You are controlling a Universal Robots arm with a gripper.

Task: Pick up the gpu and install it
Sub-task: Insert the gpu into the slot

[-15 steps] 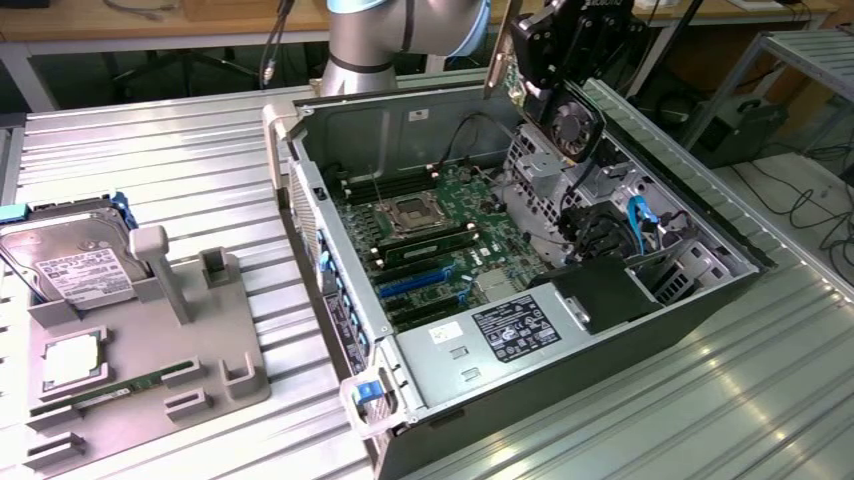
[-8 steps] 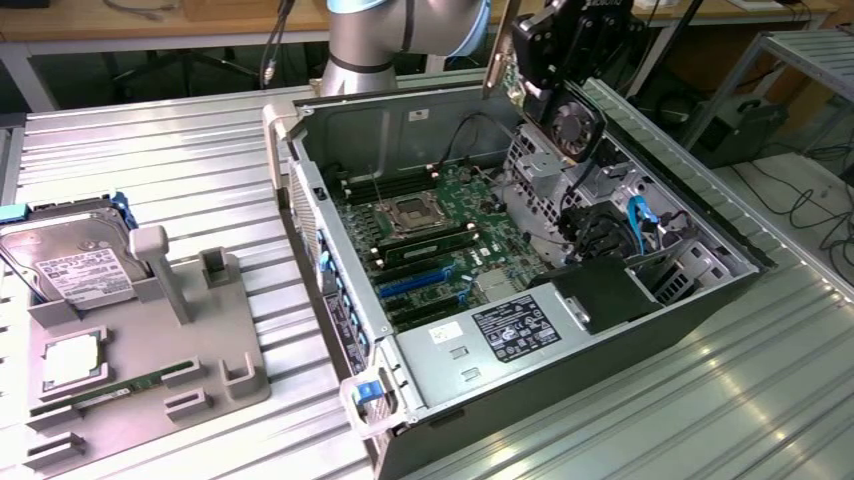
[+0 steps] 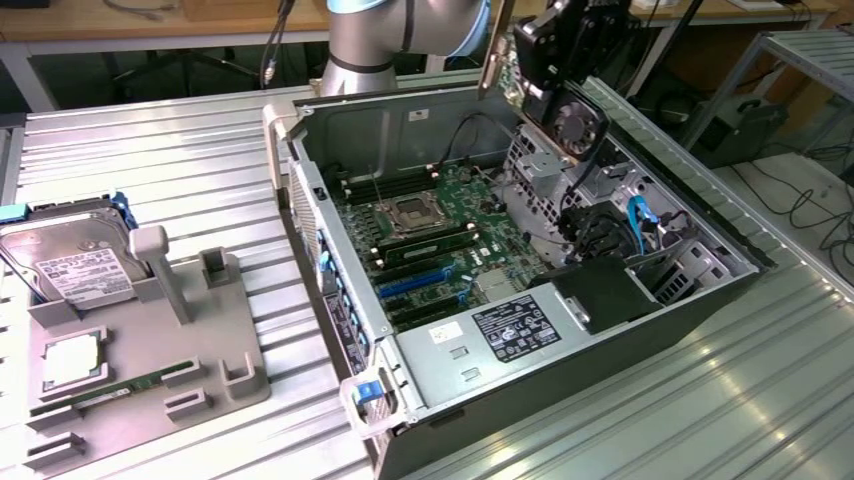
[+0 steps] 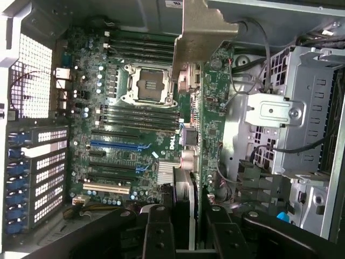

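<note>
Gpu point(image 3: 585, 128) clamped in end effector point(image 3: 558, 90), held over open computer case point(image 3: 747, 240); seen edge-on, long axis running from wrist to silver bracket point(image 4: 200, 38). Motherboard point(image 4: 124, 124) reads "DELL".

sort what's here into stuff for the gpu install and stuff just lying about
For the job: gpu, held in the jaws; open computer case; motherboard.
Lying about: hard drive; memory stick; processor; grey rack.
</note>
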